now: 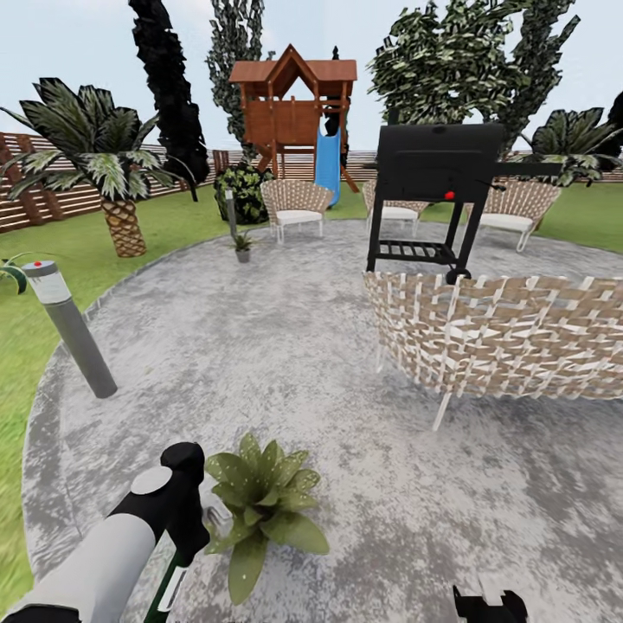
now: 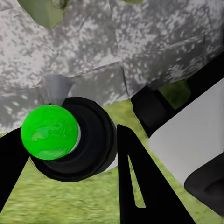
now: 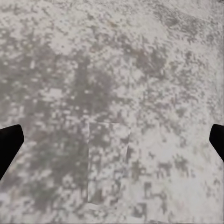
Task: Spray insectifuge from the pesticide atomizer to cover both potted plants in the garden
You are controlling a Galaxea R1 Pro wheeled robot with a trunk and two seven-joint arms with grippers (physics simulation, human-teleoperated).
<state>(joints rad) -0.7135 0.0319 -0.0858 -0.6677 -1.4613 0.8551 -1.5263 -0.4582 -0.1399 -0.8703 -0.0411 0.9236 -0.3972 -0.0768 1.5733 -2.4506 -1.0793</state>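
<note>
Your left claw point(image 2: 70, 163) is pinching the pesticide atomizer point(image 2: 65, 140): the left wrist view shows its green cap and black collar between the two black fingers point(image 2: 140, 186). In the head view the left arm point(image 1: 130, 528) holds the atomizer's green body low, just beside the near potted plant point(image 1: 260, 502) on the grey patio point(image 1: 260, 346). The second potted plant point(image 1: 243, 247) stands well apart at the patio's far edge, near a woven chair point(image 1: 296, 206). Your right claw point(image 3: 112, 140) is spread wide over bare paving.
</note>
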